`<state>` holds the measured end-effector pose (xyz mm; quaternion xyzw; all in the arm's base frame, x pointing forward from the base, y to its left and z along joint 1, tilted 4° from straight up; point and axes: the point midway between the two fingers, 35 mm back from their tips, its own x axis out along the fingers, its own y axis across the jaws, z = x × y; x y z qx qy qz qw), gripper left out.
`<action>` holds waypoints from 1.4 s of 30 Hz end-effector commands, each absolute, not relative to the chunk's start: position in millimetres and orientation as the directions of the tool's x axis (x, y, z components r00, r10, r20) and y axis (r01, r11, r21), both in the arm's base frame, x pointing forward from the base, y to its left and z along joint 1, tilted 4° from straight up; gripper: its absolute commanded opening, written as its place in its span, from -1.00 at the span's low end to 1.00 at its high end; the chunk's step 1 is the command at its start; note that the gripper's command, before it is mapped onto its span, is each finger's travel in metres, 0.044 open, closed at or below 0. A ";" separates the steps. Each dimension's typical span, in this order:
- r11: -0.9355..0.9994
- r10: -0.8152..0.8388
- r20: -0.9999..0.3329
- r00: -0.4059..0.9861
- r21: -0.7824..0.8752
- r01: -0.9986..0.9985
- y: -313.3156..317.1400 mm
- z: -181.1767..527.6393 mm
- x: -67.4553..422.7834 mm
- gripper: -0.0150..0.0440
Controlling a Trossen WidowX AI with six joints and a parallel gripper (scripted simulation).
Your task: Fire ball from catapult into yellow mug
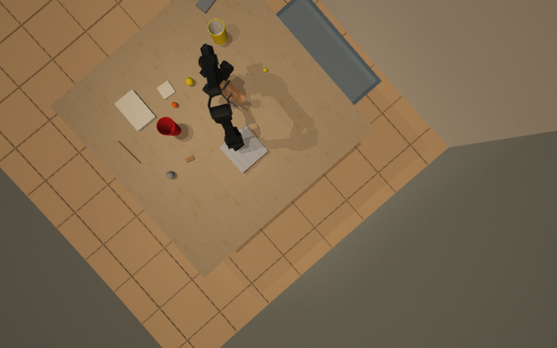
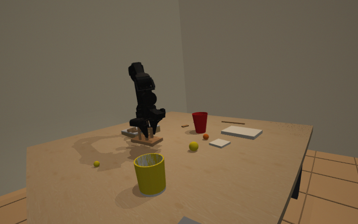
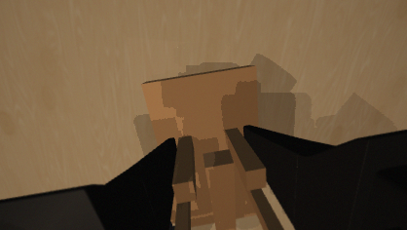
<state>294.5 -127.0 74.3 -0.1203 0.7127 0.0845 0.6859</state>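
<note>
The wooden catapult point(image 1: 236, 95) point(image 2: 155, 141) point(image 3: 200, 93) has a flat base and upright posts. My gripper point(image 2: 150, 135) point(image 3: 209, 137) is shut on the catapult's posts, one finger on each outer side, just above the base. The base is held a little above the table. The catapult's cup is hidden, so I cannot tell whether a ball is in it. The yellow mug point(image 1: 220, 37) point(image 2: 151, 177) stands upright and looks empty. A larger yellow ball point(image 1: 189, 81) point(image 2: 193, 146), a small yellow ball point(image 1: 265, 69) point(image 2: 96, 164), an orange ball point(image 1: 174, 104) point(image 2: 205, 136) and a grey ball point(image 1: 170, 175) lie on the table.
A red cup point(image 1: 167, 125) point(image 2: 200, 122) stands near a large white block point(image 1: 134, 110) point(image 2: 241, 132) and a small white tile point(image 1: 166, 89) point(image 2: 219, 143). A thin stick point(image 1: 129, 151) point(image 2: 233, 122) and small wooden piece point(image 1: 189, 158) point(image 2: 184, 125) lie beyond. A pale slab point(image 1: 246, 159) lies by the arm's base.
</note>
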 end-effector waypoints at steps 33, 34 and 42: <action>0.875 -0.063 -0.998 -0.027 -0.068 0.479 -153.9 69.2 295.3 -0.49; 0.875 -0.063 -0.998 -0.027 -0.068 0.479 -154.1 67.6 295.3 -0.49; 0.875 -0.063 -0.998 -0.027 -0.068 0.479 -155.3 54.4 295.3 -0.49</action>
